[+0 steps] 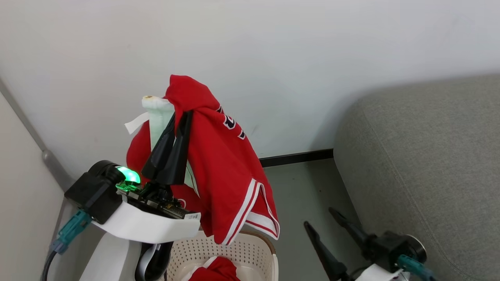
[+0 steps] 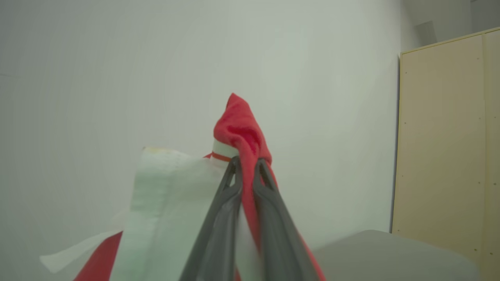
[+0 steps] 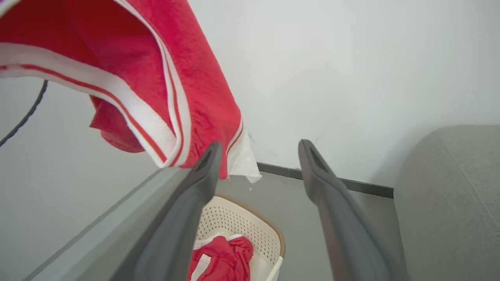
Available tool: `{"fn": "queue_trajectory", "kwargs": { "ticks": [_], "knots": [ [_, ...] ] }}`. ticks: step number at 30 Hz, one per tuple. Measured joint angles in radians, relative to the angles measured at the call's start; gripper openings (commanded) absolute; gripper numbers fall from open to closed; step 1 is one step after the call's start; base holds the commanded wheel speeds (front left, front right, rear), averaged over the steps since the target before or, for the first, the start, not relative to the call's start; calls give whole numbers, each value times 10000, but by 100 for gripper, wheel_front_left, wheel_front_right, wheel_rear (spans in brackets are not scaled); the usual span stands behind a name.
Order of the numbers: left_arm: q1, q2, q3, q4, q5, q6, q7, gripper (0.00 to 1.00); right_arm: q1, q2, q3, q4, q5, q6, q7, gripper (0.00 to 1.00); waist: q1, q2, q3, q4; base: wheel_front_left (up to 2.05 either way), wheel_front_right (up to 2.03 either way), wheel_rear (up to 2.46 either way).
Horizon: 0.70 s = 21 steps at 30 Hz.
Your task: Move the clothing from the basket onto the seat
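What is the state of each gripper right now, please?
Left gripper: closed, fingers pinching the red jersey, which hangs above the basket.
Right gripper: open, holding nothing.

bright, soft, even indoor light with no glare and no hard shadows. the white wall (image 1: 273, 47) is evenly lit and takes a faint cool green cast in the left wrist view. the seat (image 1: 422, 164) throws a soft grey shadow on the wall beside it. a small green lamp (image 1: 129, 175) glows on the left wrist. the left hand (image 2: 247, 160) and the clothing (image 2: 172, 218) blur toward the bottom edge. the right hand (image 3: 259, 143) also goes soft low down, while the fabric weave above it is sharp.
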<state>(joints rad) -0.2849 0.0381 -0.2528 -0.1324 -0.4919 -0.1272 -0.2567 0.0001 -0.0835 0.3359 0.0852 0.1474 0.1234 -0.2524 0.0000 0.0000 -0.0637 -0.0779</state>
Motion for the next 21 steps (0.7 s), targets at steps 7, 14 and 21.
{"fn": "queue_trajectory", "kwargs": {
  "ticks": [7,14,21],
  "knots": [
    [64,0,-184,-161,0,0,0,0,-722,-652,1434,-420,-859,2,0,100,0,0,125,-35,0,0,0],
    [68,42,-389,-226,23,0,0,0,-1191,-1064,2192,-499,-1181,2,0,100,0,0,143,-16,0,0,0],
    [103,113,-673,-274,35,0,0,0,-1741,-1285,2769,-487,-1484,4,0,100,0,1,135,15,0,0,0]
  ]
}}
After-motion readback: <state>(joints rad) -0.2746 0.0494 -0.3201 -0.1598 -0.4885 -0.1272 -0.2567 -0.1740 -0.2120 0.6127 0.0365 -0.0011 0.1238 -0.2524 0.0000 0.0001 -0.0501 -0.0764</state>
